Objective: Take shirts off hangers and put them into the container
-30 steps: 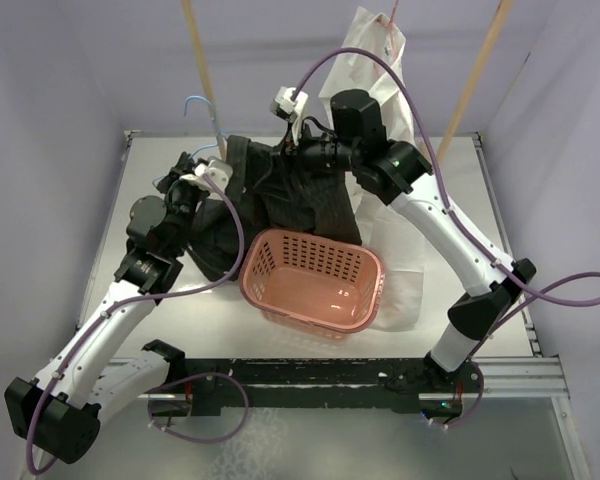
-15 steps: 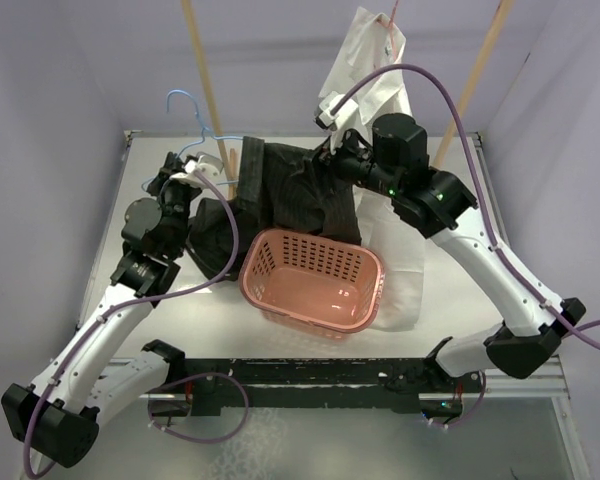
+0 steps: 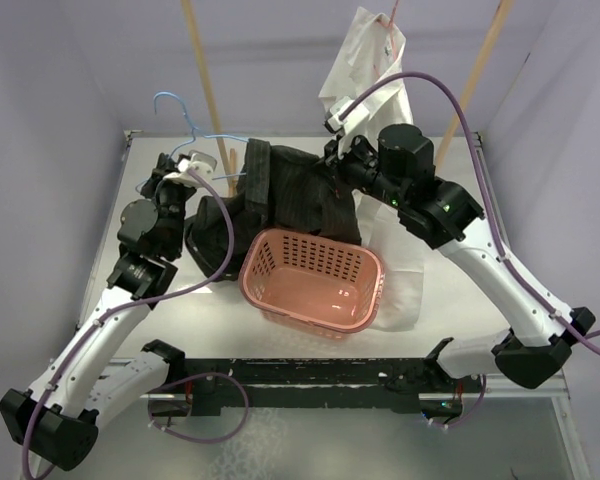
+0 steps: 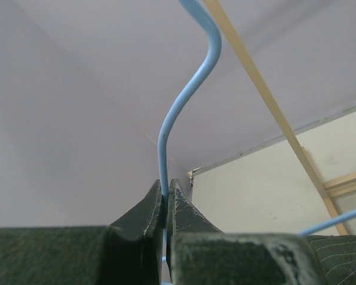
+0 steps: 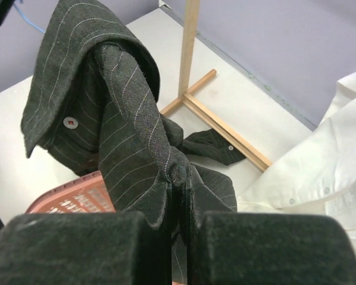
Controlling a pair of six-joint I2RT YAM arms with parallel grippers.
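Loosely draped black pinstriped shirt (image 5: 115, 136)

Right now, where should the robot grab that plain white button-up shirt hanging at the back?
Probably the upper fold of the plain white button-up shirt, just under the thin pink wire hanger, approached from the front, the arms' side. Cloth hangs loose there; its lower part drapes behind and beside the salmon-pink slotted plastic basket.

The black shirt (image 3: 300, 195) crowds the far rim of the basket (image 3: 248, 280); its near side lies open.
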